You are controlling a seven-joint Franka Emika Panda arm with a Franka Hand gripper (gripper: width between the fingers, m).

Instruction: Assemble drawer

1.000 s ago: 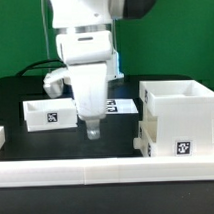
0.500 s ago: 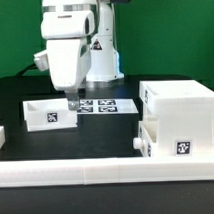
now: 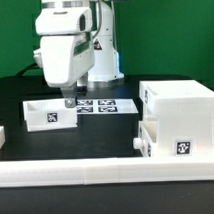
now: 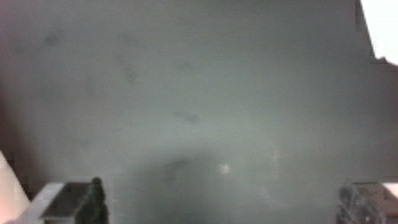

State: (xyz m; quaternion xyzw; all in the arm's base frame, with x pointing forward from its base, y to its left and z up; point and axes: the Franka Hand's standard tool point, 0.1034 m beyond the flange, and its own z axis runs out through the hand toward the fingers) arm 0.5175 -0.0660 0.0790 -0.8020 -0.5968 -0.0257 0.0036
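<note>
Exterior view had the gripper (image 3: 68,98) hanging at ten o'clock, over the three o'clock end of the loose tray (image 3: 47,115), marker board (image 3: 101,106) just beside it. And the drawer shell (image 3: 181,104) sat at four o'clock, second tray (image 3: 176,145) right against its nine o'clock side. Wrist view: fingers (image 4: 79,201) stood wide apart, gripping nothing, dark table (image 4: 178,100) beneath.

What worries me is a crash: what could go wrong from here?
1. The open gripper hangs close by the loose tray's rim; descending, a finger might hit and shove it.
2. The wrist view shows only bare table between the fingers, so closing now would probably grasp nothing.
</note>
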